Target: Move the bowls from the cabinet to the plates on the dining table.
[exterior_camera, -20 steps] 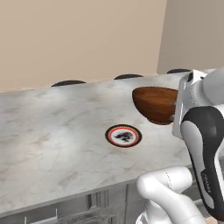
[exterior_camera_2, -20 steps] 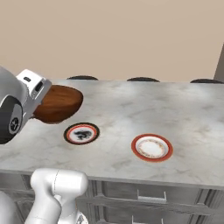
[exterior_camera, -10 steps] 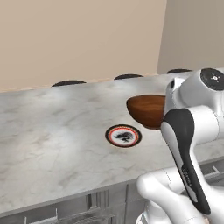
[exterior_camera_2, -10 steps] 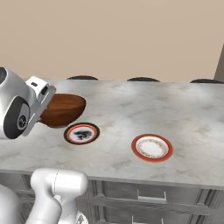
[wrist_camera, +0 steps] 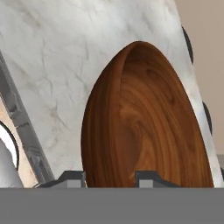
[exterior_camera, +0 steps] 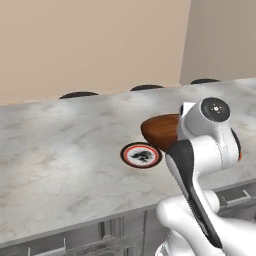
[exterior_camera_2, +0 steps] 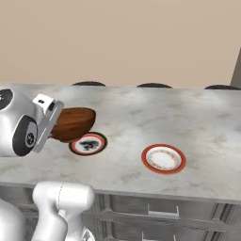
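My gripper (wrist_camera: 110,178) is shut on the rim of the dark reddish-brown wooden bowl (wrist_camera: 140,127), one fingertip (wrist_camera: 72,176) outside the wall and one inside. The bowl (exterior_camera: 160,131) (exterior_camera_2: 75,123) hangs tilted just above the marbled dining table (exterior_camera: 60,150) (exterior_camera_2: 197,117). It partly overlaps the plate with the dark centre (exterior_camera: 141,154) (exterior_camera_2: 88,143) below it. A second red-rimmed plate with a pale centre (exterior_camera_2: 163,158) lies bare to the right. The cabinet is in view along the near front.
Dark round stool tops (exterior_camera: 79,94) (exterior_camera_2: 88,84) line the table's far edge, with a beige wall behind. Grey drawers with bar handles (exterior_camera_2: 160,209) run along the near front. My white forearm (exterior_camera: 200,170) hides part of the table in the left base view.
The arm has carried the wooden bowl down and sideways, from beside the dark-centred plate to just over its edge. The grip has not changed.
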{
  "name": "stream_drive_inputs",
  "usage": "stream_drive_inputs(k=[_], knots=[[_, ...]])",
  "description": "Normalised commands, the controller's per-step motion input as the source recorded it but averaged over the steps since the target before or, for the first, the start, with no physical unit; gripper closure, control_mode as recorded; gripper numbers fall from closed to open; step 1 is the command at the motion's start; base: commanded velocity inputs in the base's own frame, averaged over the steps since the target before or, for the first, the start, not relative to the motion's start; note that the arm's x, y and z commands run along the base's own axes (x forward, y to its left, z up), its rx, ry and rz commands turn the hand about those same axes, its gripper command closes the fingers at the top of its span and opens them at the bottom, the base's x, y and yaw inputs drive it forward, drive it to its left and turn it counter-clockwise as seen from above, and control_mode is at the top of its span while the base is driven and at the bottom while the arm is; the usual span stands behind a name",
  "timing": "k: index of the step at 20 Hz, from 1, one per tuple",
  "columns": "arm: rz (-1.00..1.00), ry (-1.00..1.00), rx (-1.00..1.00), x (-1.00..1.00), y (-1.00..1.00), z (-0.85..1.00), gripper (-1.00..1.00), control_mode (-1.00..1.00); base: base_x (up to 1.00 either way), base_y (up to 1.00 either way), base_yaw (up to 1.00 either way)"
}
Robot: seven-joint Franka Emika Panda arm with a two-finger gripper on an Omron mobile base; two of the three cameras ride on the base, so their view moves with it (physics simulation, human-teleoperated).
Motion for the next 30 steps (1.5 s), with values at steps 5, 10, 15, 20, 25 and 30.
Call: stream_drive_inputs(k=[5,10,15,20,25,30], knots=[[0.00,0.00,-0.03,0.38,0.12,-0.28,1.00,-1.00,0.00,0.00,0.00],[0.02,0.00,0.00,0.37,0.10,-0.22,1.00,-1.00,0.00,0.00,0.00],[0.02,0.02,0.00,0.28,0.03,-0.22,1.00,-1.00,0.00,0.00,0.00],[0.02,0.04,0.00,0.27,0.03,-0.28,1.00,-1.00,0.00,0.00,0.00],[0.02,0.01,0.00,0.28,0.04,-0.33,1.00,-1.00,0.00,0.00,0.00],[0.02,0.00,0.00,0.25,0.02,-0.34,1.00,-1.00,0.00,0.00,0.00]])
